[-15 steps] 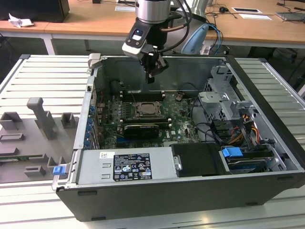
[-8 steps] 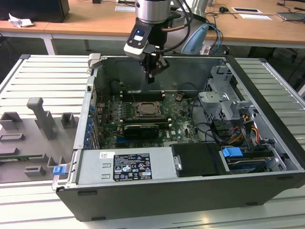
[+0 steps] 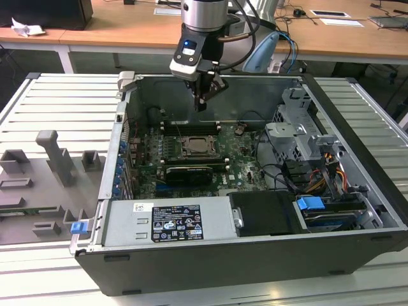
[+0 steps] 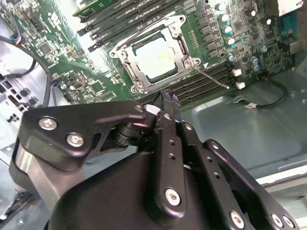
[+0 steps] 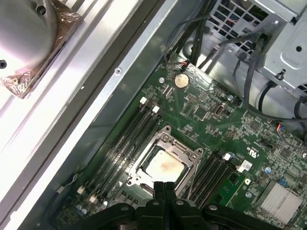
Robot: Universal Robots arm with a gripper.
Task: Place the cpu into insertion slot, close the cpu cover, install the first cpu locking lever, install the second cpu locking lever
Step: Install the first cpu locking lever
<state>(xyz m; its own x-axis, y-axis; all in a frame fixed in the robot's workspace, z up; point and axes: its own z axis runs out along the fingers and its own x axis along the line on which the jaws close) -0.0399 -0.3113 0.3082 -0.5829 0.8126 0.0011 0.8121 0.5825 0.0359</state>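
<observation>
Your gripper hangs over the open computer case, fingers pressed together and holding nothing. The cpu lies in the insertion slot with the cpu cover down around it. Watch the thin locking lever. It looks unlatched, and an off-line push could skid onto the memory slots.
</observation>
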